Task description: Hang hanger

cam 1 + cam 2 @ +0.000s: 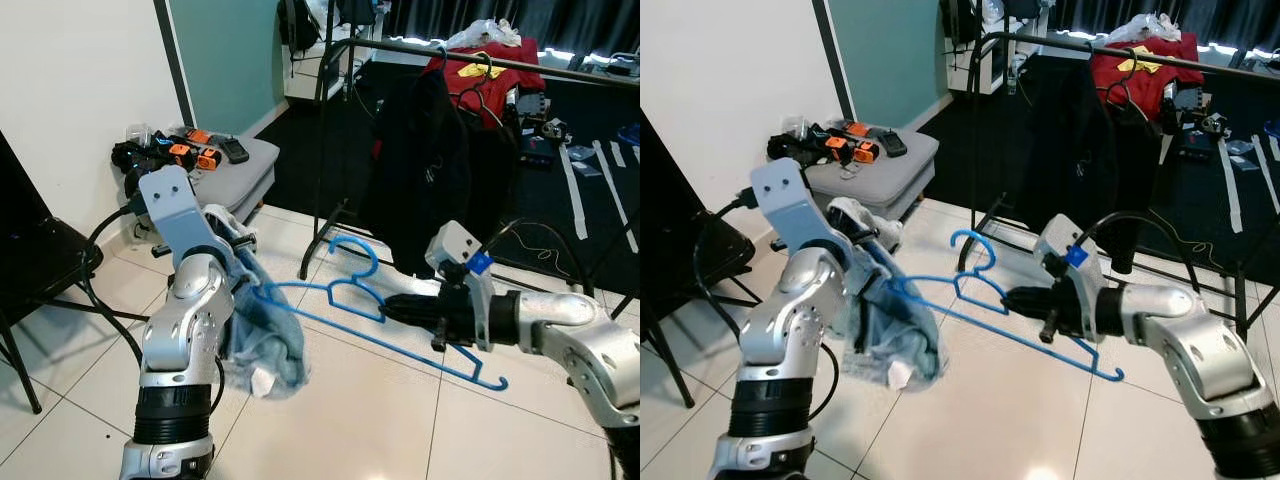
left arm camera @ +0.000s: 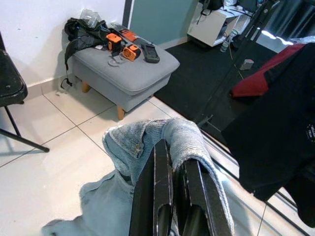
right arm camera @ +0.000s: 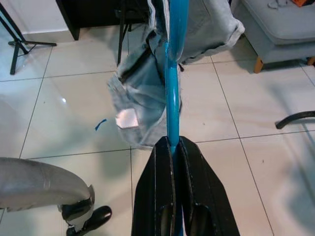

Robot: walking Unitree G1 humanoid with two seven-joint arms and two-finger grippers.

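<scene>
While the right gripper [image 1: 392,308] clamps its jaws tight on the blue plastic hanger [image 1: 375,318], that hanger hangs in the air above the white tiled floor [image 1: 360,410], stretched between the two arms with its hook [image 1: 352,252] pointing up toward the far side. At the hanger's left end, a pale blue denim garment [image 1: 262,340] is draped over it and droops toward the floor. The left gripper [image 2: 173,172] has its jaws closed on a fold of that denim. Beyond the hanger stands a black clothes rack [image 1: 440,50], its rail carrying a black garment [image 1: 420,160], with a red shirt [image 1: 495,75] lying behind it. To the far left, a grey footstool [image 1: 235,170] by the wall holds orange-and-black tools [image 1: 190,152].
</scene>
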